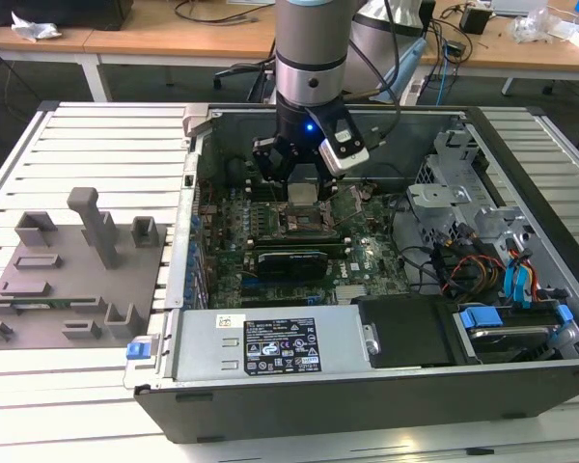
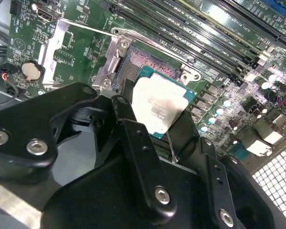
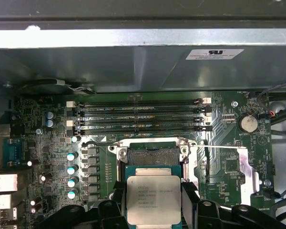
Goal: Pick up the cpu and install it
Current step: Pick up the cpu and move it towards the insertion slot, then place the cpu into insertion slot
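Note:
The cpu (image 2: pixel 158 106) is a flat square chip with a silver top and a thin green rim. My gripper (image 2: pixel 157 113) is shut on it, one black finger (image 2: pixel 127 95) on each side. It hangs just above the motherboard inside the open computer case (image 1: pixel 198 207). The dark socket (image 2: pixel 145 62) with its opened metal frame lies right beside and under the chip's far edge. In the first wrist view the cpu (image 3: pixel 153 199) sits just short of the socket (image 3: pixel 153 155). From the exterior view my gripper (image 1: pixel 301 185) hovers over the socket (image 1: pixel 305 222).
Memory slots (image 3: pixel 138 114) run along the board past the socket, and a coin battery (image 3: pixel 248 123) sits to one side. A grey tray (image 1: pixel 39 289) with plastic blocks lies at the exterior view's left. The power supply (image 1: pixel 270 347) and a drive cage with blue cables (image 1: pixel 507 280) fill the case's near side.

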Action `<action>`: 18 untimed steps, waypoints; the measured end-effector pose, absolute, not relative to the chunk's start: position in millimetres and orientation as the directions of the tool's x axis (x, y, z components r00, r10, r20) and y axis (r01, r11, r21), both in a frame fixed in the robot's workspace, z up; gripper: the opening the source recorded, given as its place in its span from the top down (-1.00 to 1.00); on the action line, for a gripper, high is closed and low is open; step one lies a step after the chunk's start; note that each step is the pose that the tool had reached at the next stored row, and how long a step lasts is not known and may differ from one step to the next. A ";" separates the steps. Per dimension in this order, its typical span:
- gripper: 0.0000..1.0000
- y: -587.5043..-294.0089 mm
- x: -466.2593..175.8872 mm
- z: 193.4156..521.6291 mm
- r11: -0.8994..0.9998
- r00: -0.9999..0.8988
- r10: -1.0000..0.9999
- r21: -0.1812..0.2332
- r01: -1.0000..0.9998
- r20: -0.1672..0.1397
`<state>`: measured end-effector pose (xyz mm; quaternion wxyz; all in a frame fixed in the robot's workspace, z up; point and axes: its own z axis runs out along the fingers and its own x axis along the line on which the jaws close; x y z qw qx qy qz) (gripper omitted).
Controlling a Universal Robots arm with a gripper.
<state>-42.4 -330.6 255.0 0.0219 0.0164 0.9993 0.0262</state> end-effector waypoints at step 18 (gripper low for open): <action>-0.09 -330.5 -42.4 253.6 0.985 -0.985 0.167 0.053 0.165 -0.043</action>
